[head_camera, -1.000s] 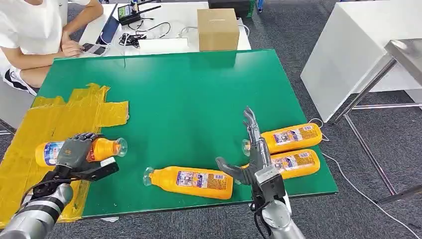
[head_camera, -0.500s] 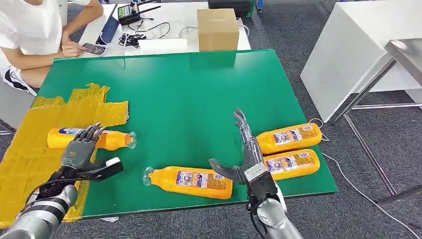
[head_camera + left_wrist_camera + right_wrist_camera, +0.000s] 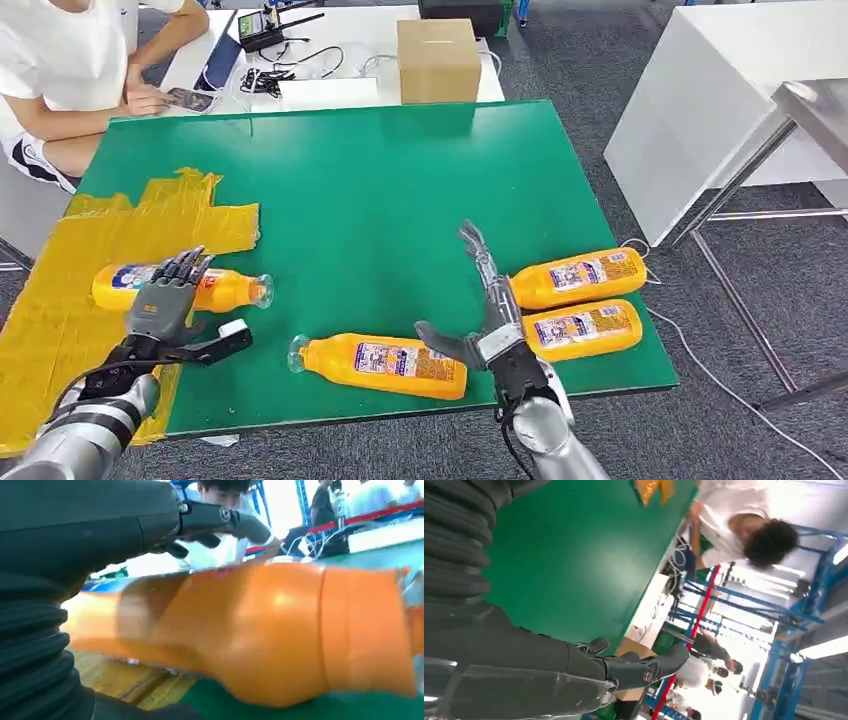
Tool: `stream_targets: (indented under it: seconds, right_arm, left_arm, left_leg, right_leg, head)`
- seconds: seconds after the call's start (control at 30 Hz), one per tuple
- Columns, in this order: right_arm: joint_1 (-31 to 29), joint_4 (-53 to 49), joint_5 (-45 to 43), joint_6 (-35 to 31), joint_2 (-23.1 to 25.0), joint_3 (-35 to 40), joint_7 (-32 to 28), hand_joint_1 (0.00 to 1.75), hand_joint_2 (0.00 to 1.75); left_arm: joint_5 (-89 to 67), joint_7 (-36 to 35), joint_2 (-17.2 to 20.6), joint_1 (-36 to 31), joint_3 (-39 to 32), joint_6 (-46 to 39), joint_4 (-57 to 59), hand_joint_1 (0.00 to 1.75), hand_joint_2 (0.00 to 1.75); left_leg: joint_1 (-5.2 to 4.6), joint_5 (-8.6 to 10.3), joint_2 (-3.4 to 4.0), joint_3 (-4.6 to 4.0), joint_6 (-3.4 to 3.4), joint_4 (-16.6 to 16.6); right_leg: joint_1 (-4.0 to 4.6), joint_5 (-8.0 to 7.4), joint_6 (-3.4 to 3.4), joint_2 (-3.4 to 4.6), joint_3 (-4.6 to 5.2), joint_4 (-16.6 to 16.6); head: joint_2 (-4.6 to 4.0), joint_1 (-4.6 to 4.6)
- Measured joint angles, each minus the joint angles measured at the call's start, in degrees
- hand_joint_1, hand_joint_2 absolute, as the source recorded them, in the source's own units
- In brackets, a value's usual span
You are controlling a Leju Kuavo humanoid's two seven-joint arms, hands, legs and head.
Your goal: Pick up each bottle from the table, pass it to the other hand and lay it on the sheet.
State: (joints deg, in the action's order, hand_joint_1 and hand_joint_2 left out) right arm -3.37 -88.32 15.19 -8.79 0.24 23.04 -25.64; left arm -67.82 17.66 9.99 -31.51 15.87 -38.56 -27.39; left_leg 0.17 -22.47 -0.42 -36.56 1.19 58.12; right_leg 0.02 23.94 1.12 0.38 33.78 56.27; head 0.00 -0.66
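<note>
Fingers of your left hand [image 3: 163, 308] are spread above the bottle [image 3: 215, 289] lying on the yellow sheet [image 3: 60, 300], gripping nothing. Your right hand [image 3: 487, 318] stands edge-up over the table [image 3: 380, 200], fingers straight and apart.

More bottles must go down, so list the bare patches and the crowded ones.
Free: the yellow sheet nearer the robot than the laid bottle, and the green table between the cardboard box and the bottles. Crowded: the near right corner, where the right hand sits among three bottles.
</note>
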Motion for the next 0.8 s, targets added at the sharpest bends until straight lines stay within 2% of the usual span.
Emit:
stream_targets:
  seconds: [0.23,0.37,0.47,0.57,0.7,0.8]
  right_arm:
    - [-0.04,0.98,5.36,-0.99,-0.79,1.57,1.25,0.00,1.75]
    - [0.03,1.66,15.40,-2.08,-1.82,3.72,5.95,0.00,1.75]
    - [0.06,2.49,20.74,-2.21,-2.75,5.82,8.22,0.00,1.75]
    - [0.06,2.99,22.10,-2.30,-3.34,7.04,8.85,0.00,1.75]
    - [-0.04,3.52,26.58,-2.23,-4.42,9.49,9.57,0.00,1.75]
    - [-0.64,3.91,26.99,-0.11,-5.31,11.72,9.62,0.00,1.75]
  left_arm:
    - [5.44,6.01,-2.91,2.67,-3.01,-1.59,-6.61,0.00,1.75]
    - [24.59,14.08,-5.51,6.78,-5.05,3.23,-18.79,0.00,1.75]
    - [35.61,13.79,-6.82,10.01,-5.01,8.36,-31.20,0.00,1.75]
    - [38.47,14.38,-7.06,11.78,-5.14,9.40,-38.24,0.00,1.75]
    - [50.60,17.26,-7.96,14.68,-7.26,13.34,-47.83,0.00,1.75]
    - [52.58,17.37,-8.00,16.23,-8.81,15.81,-54.32,0.00,1.75]
  left_leg:
    - [-0.03,0.01,-0.08,-0.10,0.02,0.01]
    - [-0.08,-0.01,-0.05,-0.13,0.04,0.01]
    - [-0.07,-0.03,-0.06,-0.21,0.05,0.01]
    - [-0.06,-0.04,-0.04,-0.21,0.04,0.01]
    - [-0.01,-0.04,-0.03,-0.21,0.03,0.01]
    - [-0.01,-0.03,-0.04,-0.20,0.03,0.01]
  right_leg:
    - [-0.03,0.00,0.01,-0.03,0.08,-0.01]
    - [-0.07,0.00,0.02,-0.02,0.14,-0.02]
    - [-0.06,0.01,0.04,-0.03,0.16,-0.02]
    - [-0.04,0.01,0.03,-0.02,0.18,-0.02]
    - [0.00,0.01,0.03,-0.02,0.18,-0.01]
    - [0.01,0.02,0.02,-0.02,0.18,-0.01]
  head:
    - [0.00,0.00]
    - [0.00,0.02]
    - [0.00,0.02]
    - [0.00,0.02]
    - [0.00,0.00]
    - [0.00,0.02]
